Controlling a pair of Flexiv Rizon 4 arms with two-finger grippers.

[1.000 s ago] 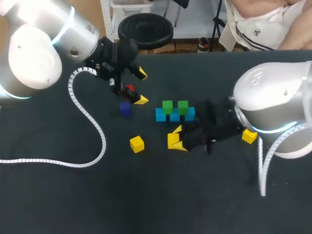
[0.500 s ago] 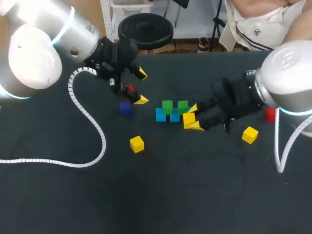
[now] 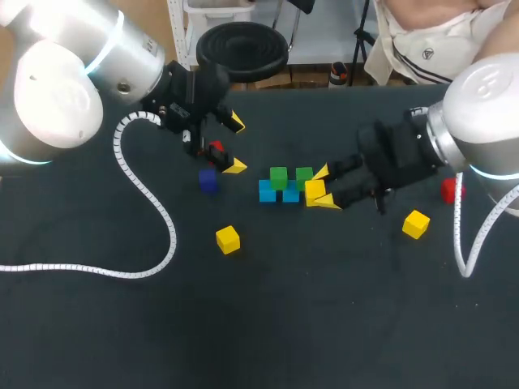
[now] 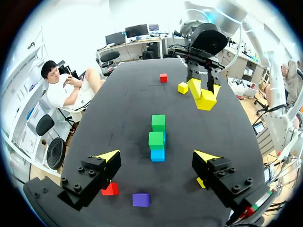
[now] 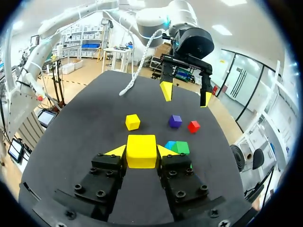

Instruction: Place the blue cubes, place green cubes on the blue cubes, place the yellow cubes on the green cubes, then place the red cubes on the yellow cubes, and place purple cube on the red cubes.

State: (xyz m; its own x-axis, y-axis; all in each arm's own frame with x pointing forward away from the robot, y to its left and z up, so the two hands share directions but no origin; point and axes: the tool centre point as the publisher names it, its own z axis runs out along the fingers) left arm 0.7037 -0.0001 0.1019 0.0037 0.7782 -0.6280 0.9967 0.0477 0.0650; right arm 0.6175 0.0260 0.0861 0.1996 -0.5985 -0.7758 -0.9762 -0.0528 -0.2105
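Two green cubes sit side by side on a row of blue cubes at mid-table. My right gripper is shut on a yellow cube right beside the right-hand green cube; in the right wrist view that cube fills the gap between the fingers. My left gripper hangs open over a red cube, with a purple cube just in front. From the left wrist the green cubes and blue cubes lie ahead of the left gripper.
One loose yellow cube lies at front left, another at the right, and a second red cube sits far right by my right arm. A white coiled cable trails across the left of the table.
My right gripper has carried the yellow cube from in front of the stack up and to the right, ending beside the right green cube. The left arm has not moved.
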